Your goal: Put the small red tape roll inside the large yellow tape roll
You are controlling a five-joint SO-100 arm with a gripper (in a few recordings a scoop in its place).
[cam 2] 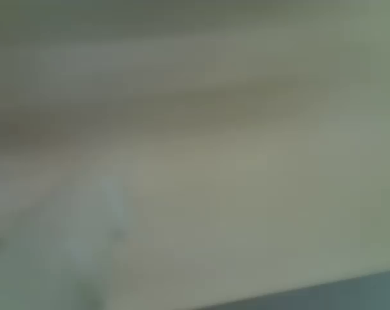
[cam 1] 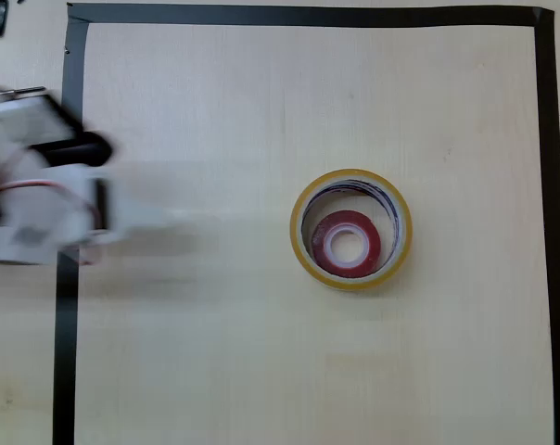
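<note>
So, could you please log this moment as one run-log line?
small red tape roll: inside large yellow tape roll | gripper: blurred at overhead left, apart from rolls, state unclear | wrist view: blurred

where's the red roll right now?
Overhead view: the small red tape roll lies flat inside the hole of the large yellow tape roll, right of centre on the table, toward the ring's lower edge.

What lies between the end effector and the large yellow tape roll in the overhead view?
Bare wooden table. The blurred end effector sits left of the large yellow tape roll, which holds the small red tape roll.
</note>
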